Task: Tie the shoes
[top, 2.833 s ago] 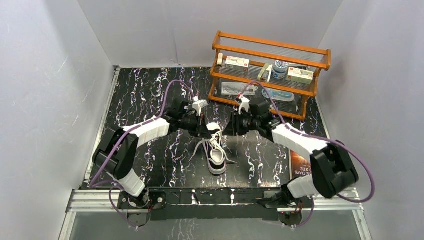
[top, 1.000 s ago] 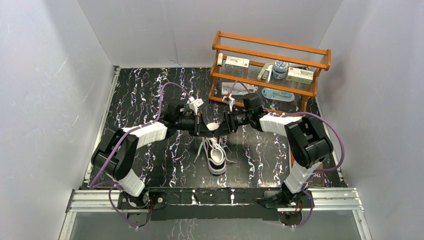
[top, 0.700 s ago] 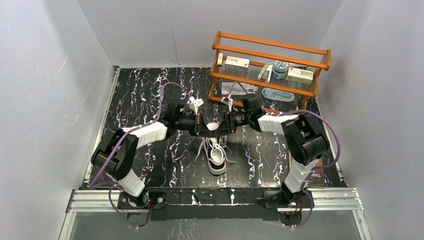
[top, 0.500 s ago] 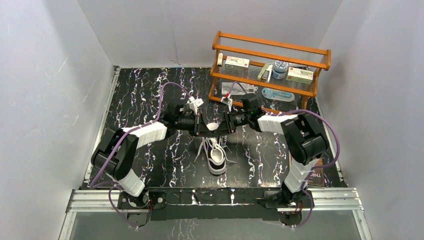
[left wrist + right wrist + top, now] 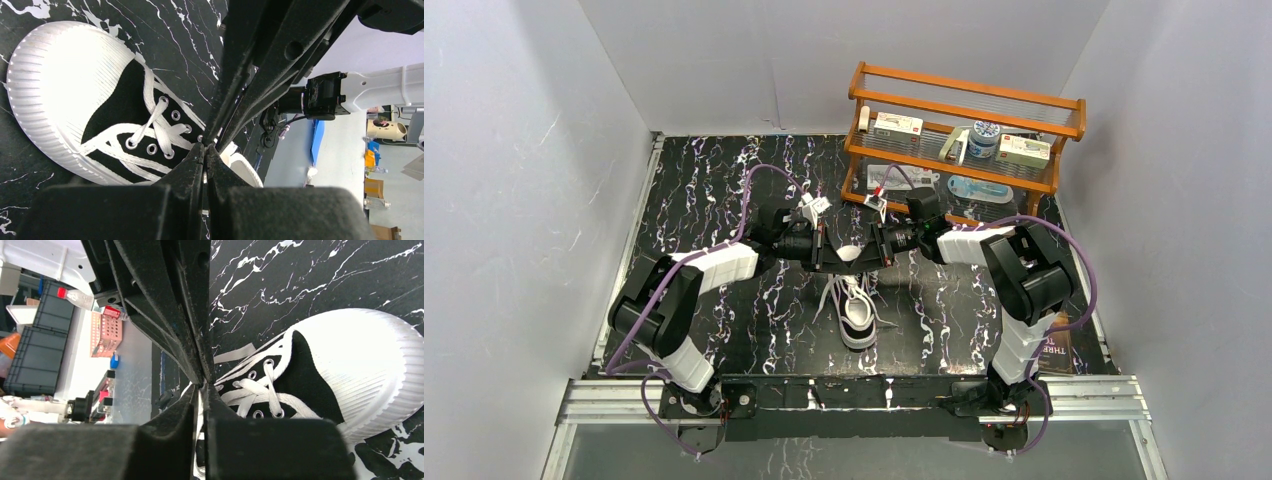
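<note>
Black canvas sneaker (image 5: 107, 117), ribbed rubber toe (image 5: 55, 75), flat laces (image 5: 148, 121).

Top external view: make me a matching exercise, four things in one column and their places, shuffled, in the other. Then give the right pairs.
1 sneaker
2 orange rack
3 left gripper
4 booklet

A far right corner
B near right edge
C centre, toe at the far end
D tip to tip with the right gripper, over the sneaker

Pairs: 1-C, 2-A, 3-D, 4-B
</note>
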`<state>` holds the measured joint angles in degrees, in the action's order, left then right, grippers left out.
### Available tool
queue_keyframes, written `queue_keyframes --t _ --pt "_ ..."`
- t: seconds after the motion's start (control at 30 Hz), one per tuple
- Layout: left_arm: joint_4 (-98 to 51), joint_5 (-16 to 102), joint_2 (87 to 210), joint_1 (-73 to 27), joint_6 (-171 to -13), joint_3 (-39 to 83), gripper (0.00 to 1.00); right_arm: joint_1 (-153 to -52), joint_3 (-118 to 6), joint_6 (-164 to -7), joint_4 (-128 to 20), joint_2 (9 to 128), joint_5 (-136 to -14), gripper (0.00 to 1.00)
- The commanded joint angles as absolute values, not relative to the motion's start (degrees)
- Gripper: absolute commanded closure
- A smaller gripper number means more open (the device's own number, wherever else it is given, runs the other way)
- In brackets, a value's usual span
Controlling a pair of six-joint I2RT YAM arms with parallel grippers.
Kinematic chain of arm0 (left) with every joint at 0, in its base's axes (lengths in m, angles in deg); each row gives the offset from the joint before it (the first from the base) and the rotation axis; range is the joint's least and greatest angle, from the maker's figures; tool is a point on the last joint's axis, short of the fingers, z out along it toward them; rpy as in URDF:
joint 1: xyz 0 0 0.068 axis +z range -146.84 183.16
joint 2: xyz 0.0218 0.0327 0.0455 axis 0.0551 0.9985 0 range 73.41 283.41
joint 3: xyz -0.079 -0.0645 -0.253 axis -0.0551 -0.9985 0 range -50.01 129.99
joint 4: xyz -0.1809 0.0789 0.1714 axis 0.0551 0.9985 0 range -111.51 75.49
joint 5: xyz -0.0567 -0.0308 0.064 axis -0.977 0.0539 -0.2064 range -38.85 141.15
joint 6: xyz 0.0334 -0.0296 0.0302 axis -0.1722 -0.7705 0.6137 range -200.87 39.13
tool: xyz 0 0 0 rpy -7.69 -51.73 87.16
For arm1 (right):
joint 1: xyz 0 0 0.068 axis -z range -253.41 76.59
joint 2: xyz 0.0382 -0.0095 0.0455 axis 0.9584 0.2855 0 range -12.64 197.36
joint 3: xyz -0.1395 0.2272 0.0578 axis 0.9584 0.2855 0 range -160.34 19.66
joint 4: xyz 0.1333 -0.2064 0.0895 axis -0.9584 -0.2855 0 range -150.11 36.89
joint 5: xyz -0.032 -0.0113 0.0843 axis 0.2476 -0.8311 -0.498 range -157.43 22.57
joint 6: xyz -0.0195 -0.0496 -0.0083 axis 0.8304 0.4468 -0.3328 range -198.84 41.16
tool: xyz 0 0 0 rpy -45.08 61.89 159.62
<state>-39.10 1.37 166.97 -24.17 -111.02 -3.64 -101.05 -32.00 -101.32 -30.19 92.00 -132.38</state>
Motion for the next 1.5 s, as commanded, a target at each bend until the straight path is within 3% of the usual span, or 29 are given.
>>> queue_keyframes --t 0.0,0.03,0.17,0.3,0.4,0.57,0.63,0.87,1.03,1.27,1.47 --pt "-41.4 -1.7 166.4 -23.7 -110.8 -3.0 1.0 -101.4 -33.0 -101.8 -26.1 92.3 -133.3 0.92" --pt "-41.2 -1.7 166.6 -23.7 -110.7 -2.9 1.0 -101.4 -32.8 -102.3 -25.4 92.2 -133.3 1.0" --pt "-38.8 -0.9 166.9 -23.7 -110.0 -1.8 1.0 -101.4 -31.8 -103.9 -24.3 91.7 -132.0 1.0" --pt "-34.4 1.6 165.3 -23.7 -108.9 -0.7 0.73 -101.4 -30.7 -105.5 -23.5 91.0 -129.6 1.0" --pt "-29.6 4.6 162.8 -23.7 -108.1 0.2 0.65 -101.3 -30.2 -105.5 -24.1 90.3 -128.4 1.0" --pt "-19.8 10.3 158.6 -23.6 -108.1 1.0 0.33 -101.2 -30.0 -105.7 -24.5 89.8 -127.0 1.0" --pt "-15.7 14.0 155.9 -23.6 -109.5 0.6 0.27 -101.1 -30.0 -105.7 -24.8 89.6 -126.4 1.0" --pt "-16.2 20.7 147.4 -28.8 -121.9 -4.5 0.4 -101.1 -29.4 -105.2 -26.1 88.3 -124.5 1.0" --pt "-18.3 25.5 149.3 -33.2 -125.6 -3.8 0.34 -101.0 -29.1 -105.7 -25.3 87.9 -124.7 1.0" --pt "-18.6 28.0 155.3 -36.3 -126.8 -2.6 0.34 -101.1 -29.0 -105.5 -25.5 87.4 -124.7 1.0" --pt "-19.1 28.1 158.5 -36.9 -125.3 -1.2 0.58 -101.1 -28.9 -105.5 -25.5 87.2 -124.8 1.0"
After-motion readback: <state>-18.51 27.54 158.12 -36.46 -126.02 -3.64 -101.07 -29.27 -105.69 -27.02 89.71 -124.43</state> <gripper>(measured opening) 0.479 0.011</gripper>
